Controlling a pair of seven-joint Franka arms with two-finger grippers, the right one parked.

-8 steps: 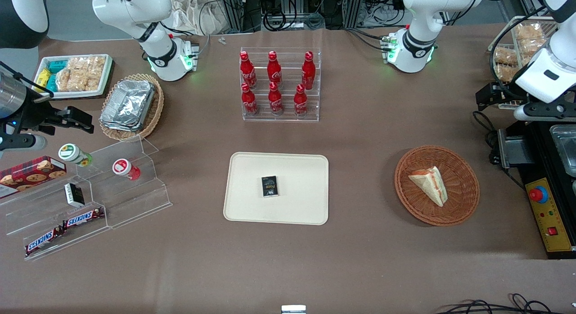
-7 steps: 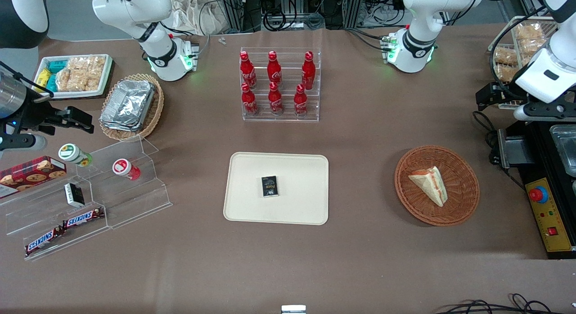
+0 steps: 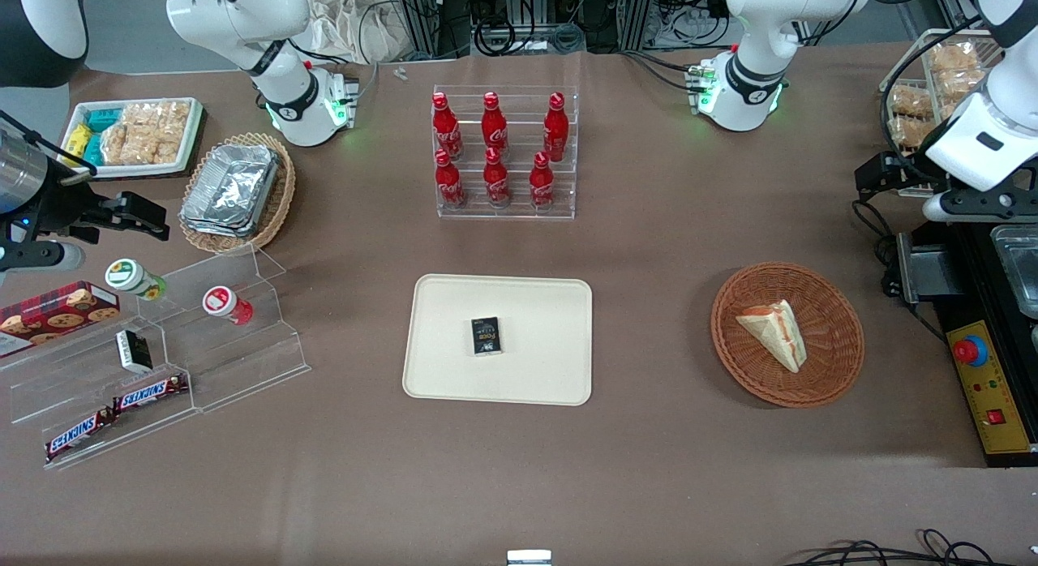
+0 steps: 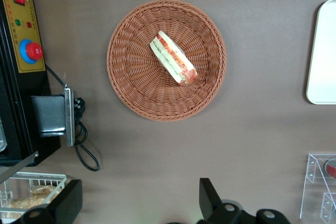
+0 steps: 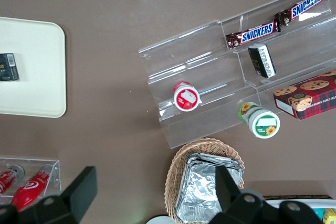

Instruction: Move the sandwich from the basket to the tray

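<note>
The sandwich [image 3: 774, 332] is a pale bread wedge with red and green filling. It lies in the round reddish-brown wicker basket [image 3: 831, 315], toward the working arm's end of the table. The cream tray [image 3: 535, 306] lies flat at the table's middle and holds a small black packet [image 3: 486, 336]. My left gripper [image 3: 874, 175] hangs high over the table, farther from the front camera than the basket, open and empty. In the left wrist view the gripper [image 4: 139, 203] has its fingers wide apart, with the sandwich [image 4: 173, 59], the basket [image 4: 134, 82] and the tray's edge [image 4: 323, 56] below.
A black control box with a red button [image 3: 969, 351] stands beside the basket at the table's end. Wire baskets of snacks [image 3: 912, 104] are near the gripper. A rack of red bottles [image 3: 503, 152] stands farther back than the tray. Acrylic shelves [image 3: 186, 347] and a foil-filled tan basket [image 3: 235, 189] lie toward the parked arm's end.
My left arm and gripper have barely moved. The sandwich, basket and tray have not moved.
</note>
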